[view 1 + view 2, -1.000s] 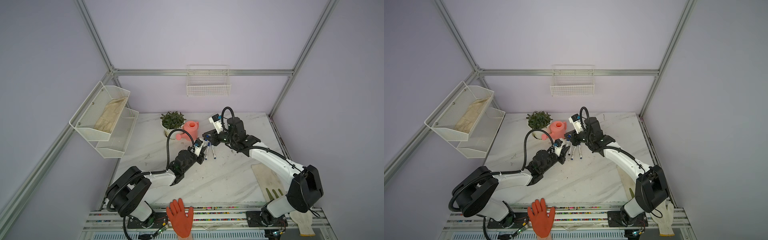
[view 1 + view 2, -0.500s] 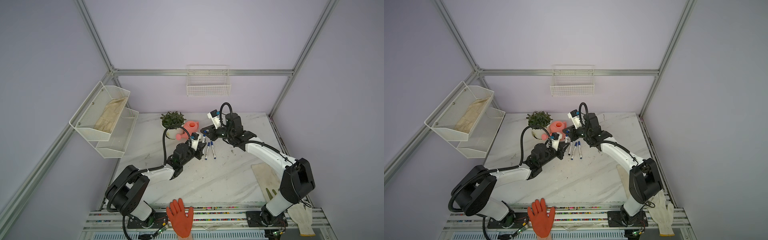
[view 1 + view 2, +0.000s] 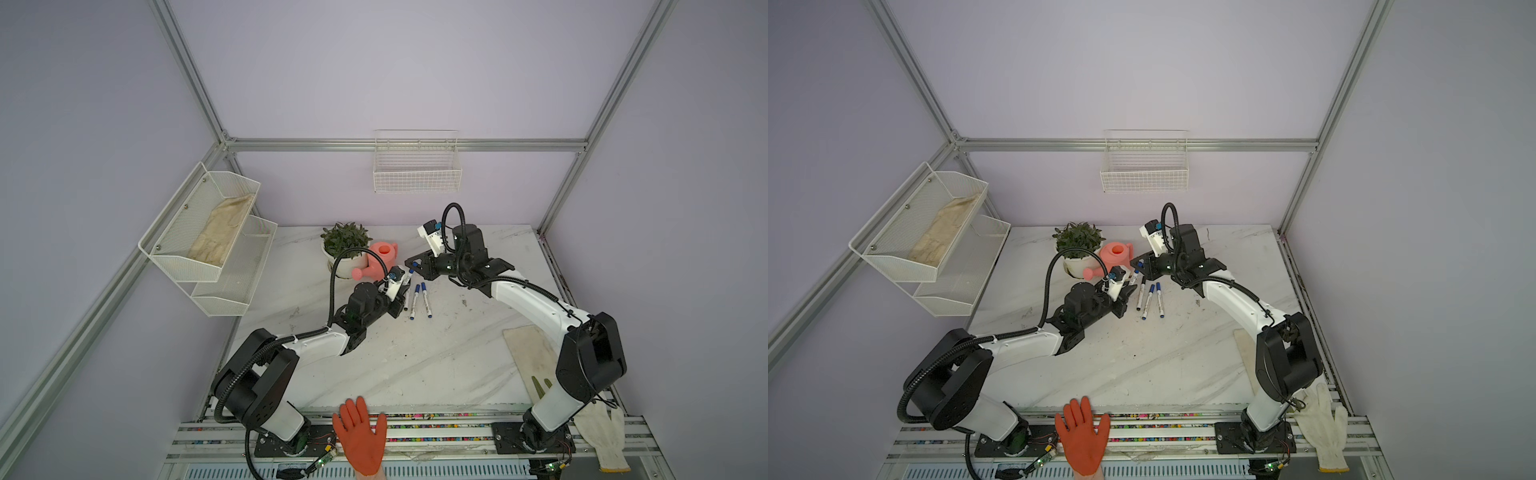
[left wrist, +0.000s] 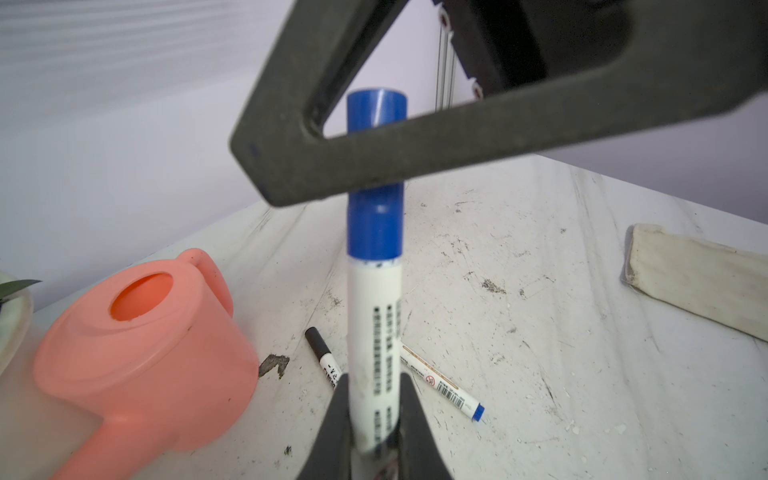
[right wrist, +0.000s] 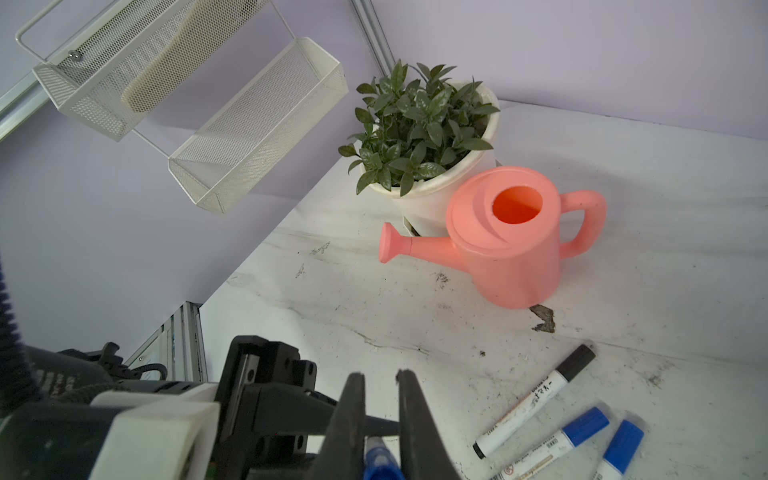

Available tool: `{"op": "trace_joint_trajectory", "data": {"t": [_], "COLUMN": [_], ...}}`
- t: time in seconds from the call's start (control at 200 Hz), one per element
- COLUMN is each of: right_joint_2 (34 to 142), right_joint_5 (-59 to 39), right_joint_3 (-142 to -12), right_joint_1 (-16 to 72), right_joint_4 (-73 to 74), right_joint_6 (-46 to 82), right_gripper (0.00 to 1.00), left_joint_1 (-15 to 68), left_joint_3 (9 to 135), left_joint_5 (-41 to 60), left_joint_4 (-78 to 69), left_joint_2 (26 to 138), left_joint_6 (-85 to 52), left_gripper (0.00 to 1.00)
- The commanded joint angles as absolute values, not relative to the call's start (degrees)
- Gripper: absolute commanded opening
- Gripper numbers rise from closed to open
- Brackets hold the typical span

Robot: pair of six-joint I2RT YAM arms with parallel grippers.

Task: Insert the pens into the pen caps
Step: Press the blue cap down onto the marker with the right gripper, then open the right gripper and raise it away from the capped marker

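Two grippers meet over the middle of the white marble-patterned table in both top views, just right of the pink plastic watering can and the leafy green plant in its white pot.

The left gripper has its jaws pressed onto the printed barrel of a slim white marker pen. In the left wrist view the pen runs up the centre of the frame. A short blue plastic cap sits on the pen's far end.

The right gripper pinches that blue cap. One dark finger crosses in front of the cap in the left wrist view. In the right wrist view the cap shows between the narrowly set jaws at the bottom centre of the frame.

Three more white pens lie side by side on the table, just below the gripper tips in a top view. One is a black-capped pen and two are blue-capped pens. In the right wrist view they lie at the lower right of the frame, the black-capped one nearest the watering can. None of the three touches either gripper.
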State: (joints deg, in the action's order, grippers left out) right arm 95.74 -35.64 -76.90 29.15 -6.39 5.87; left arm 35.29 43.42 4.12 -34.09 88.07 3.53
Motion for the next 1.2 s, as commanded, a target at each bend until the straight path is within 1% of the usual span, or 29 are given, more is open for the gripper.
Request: {"op": "trace_joint_trajectory", "data": {"t": [0.0, 0.135, 0.32, 0.405, 0.5, 0.58, 0.775, 0.875, 0.97, 1.05, 1.145, 1.195], "right_joint_2": [102.0, 104.4, 106.8, 106.7, 106.9, 107.7, 109.5, 110.2, 108.6, 106.3, 103.4, 102.5], "right_joint_5": [-32.6, -28.1, -28.1, -28.3, -28.6, -28.4, -23.7, -19.3, -20.2, -23.8, -29.1, -31.9], "right_joint_3": [-72.1, -71.8, -70.9, -70.4, -69.8, -69.3, -69.7, -70.0, -70.0, -69.7, -68.9, -68.7], "right_joint_1": [30.7, 33.1, 34.9, 34.9, 34.9, 35.0, 37.4, 38.1, 37.6, 35.2, 32.0, 31.2], "right_joint_4": [-30.5, -31.9, -30.6, -30.2, -29.8, -29.8, -31.9, -33.4, -31.9, -29.2, -25.3, -24.0], "right_joint_6": [3.4, 2.9, 3.7, 3.8, 4.2, 4.7, 3.5, 2.8, 3.1, 4.7, 6.6, 7.1], "right_gripper": [0.00, 0.00, 0.00, 0.00, 0.00, 0.00, 0.00, 0.00, 0.00, 0.00, 0.00, 0.00], "left_joint_1": [35.3, 35.3, 35.2, 35.1, 34.7, 34.1, 33.2, 32.9, 31.8, 30.8, 30.4, 30.5], "left_joint_3": [63.9, 67.9, 76.3, 78.7, 79.8, 80.2, 80.7, 79.8, 77.9, 75.3, 69.9, 66.3], "left_joint_5": [2.2, 1.8, 2.2, 0.8, -2.0, -2.4, -3.5, -4.0, -5.0, -4.7, -4.2, -3.7], "left_joint_4": [-75.2, -77.1, -79.1, -79.7, -80.5, -81.1, -81.1, -80.9, -78.7, -75.2, -68.9, -67.9], "left_joint_2": [83.3, 87.4, 92.2, 92.9, 92.8, 92.7, 92.8, 92.3, 91.4, 90.3, 88.5, 87.8], "left_joint_6": [1.3, -1.0, -2.0, -2.4, -3.2, -3.2, -3.7, -3.9, -6.8, -9.9, -14.9, -17.0], "left_gripper": [0.00, 0.00, 0.00, 0.00, 0.00, 0.00, 0.00, 0.00, 0.00, 0.00, 0.00, 0.00]}}
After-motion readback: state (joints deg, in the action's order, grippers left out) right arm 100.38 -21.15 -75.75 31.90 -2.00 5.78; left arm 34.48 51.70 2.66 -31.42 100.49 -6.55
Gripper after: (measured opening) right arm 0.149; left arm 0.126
